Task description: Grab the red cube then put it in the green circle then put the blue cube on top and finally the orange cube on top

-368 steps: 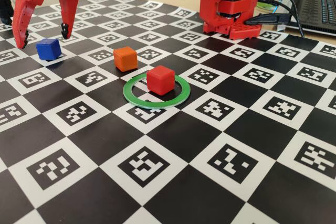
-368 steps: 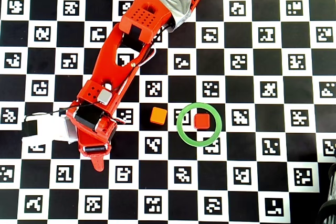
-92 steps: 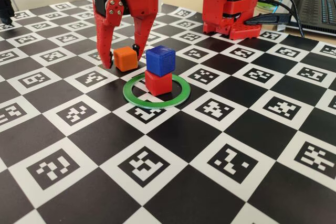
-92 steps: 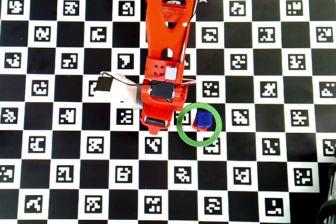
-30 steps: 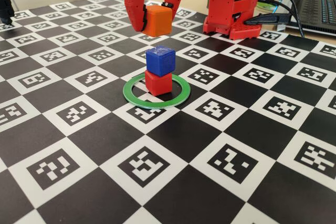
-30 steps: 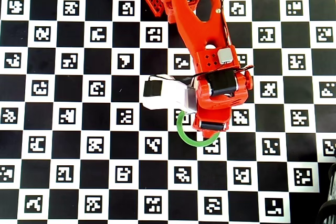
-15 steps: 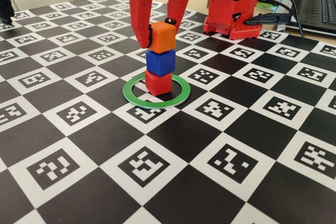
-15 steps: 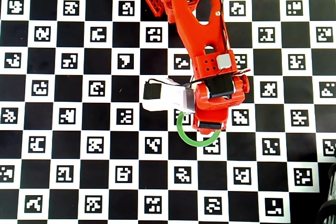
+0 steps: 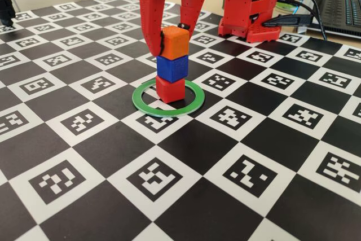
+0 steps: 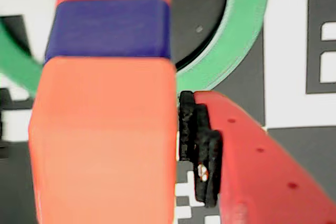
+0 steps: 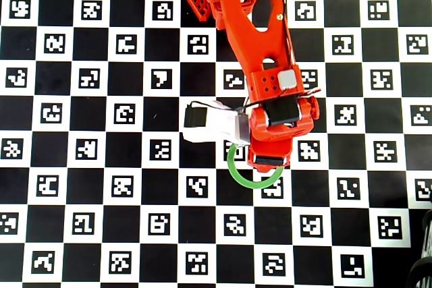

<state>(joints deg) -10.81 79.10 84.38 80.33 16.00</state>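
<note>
My fingers stand open around the orange cube (image 9: 174, 42). It sits squarely atop the blue cube (image 9: 172, 66), so backing away should suffice.

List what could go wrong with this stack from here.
1. The orange cube sits squarely on the blue cube; a bump may still make it slip.
2. The gripper fingers surround the top cube, so a sideways pull-away could drag or topple the narrow three-cube tower.
3. The red cube stands roughly centred in the green ring; a nudge might push the stack onto the ring.
</note>
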